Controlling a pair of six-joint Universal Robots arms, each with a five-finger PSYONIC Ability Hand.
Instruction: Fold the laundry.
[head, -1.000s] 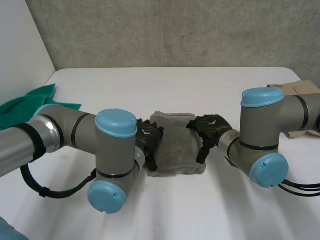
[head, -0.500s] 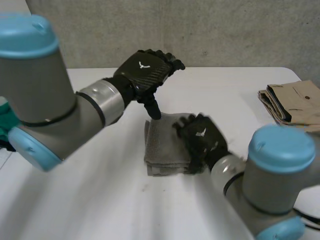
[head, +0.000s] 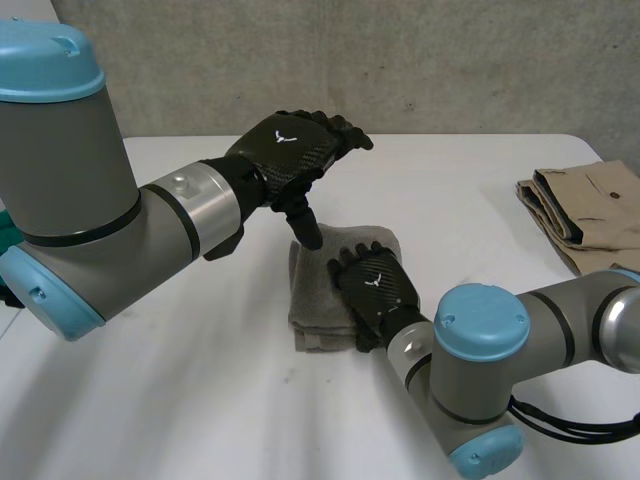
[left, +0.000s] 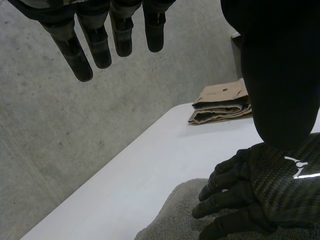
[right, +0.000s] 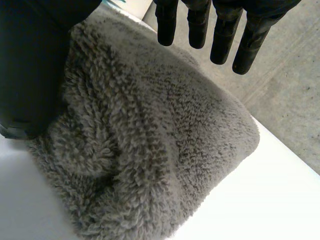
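A folded grey towel (head: 318, 290) lies near the middle of the white worktop (head: 450, 190), well apart from a folded tan garment (head: 590, 210) at the worktop's right edge. The right robot hand (head: 372, 288) lies flat over the towel's right half, its fingers (right: 199, 25) straight and spread, gripping nothing. The left robot hand (head: 295, 148) hangs in the air above the towel's far edge, fingers (left: 97, 45) straight and apart, the thumb pointing down towards the cloth without touching it.

The towel looks compact, thick and squared off, so this appears to be the close of its fold: one hand is moving in, open, to take hold of it while the other is clear. The next move probably calls for gripping the folded towel with the right robot hand and carrying it towards the tan garment. After that, another piece could be brought to the middle of the worktop.
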